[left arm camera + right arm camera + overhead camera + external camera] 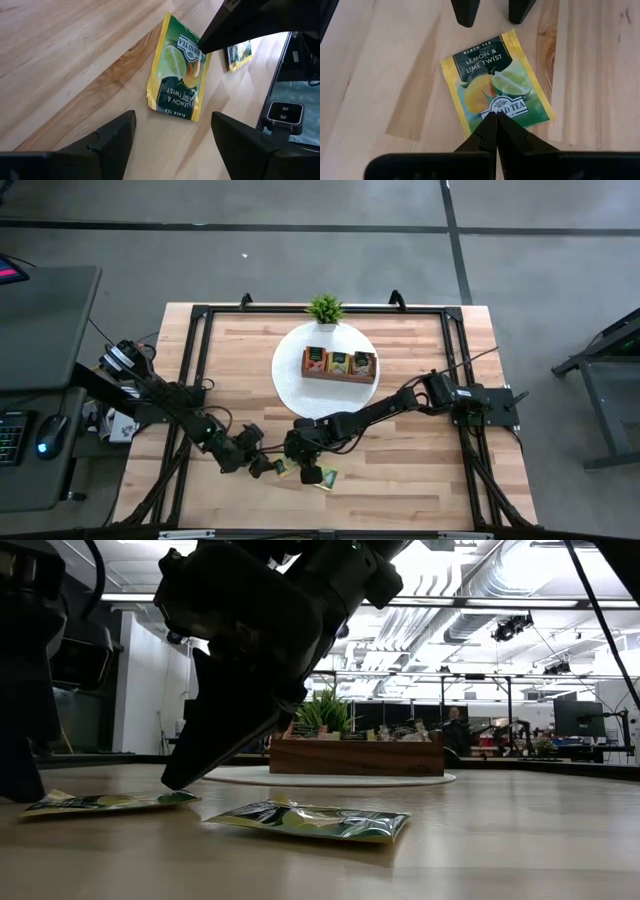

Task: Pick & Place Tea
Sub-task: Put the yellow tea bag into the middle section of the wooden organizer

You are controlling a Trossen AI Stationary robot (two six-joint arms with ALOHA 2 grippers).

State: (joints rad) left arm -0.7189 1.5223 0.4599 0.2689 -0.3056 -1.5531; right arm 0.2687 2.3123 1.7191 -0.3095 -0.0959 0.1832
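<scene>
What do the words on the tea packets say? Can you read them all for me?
"BLACK TEA" on the tea packet, along its dark edge.
"LEMON & LIME TWIST" on the same packet, under that.
"AHMAD TEA" on the same packet, partly hidden by the right tool.
The second packet has print too small to read.
The packets in the wooden tray are too small to read.

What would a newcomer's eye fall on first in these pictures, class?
Most striking is the green-and-yellow lemon and lime tea sachet lying flat on the table's near half, with the right end effector, shut, pressing its tip on the sachet's label end. The left end effector hovers open just beside it, and a second sachet lies close by. Farther back, a wooden tray of sachets sits on a round white mat.
</scene>
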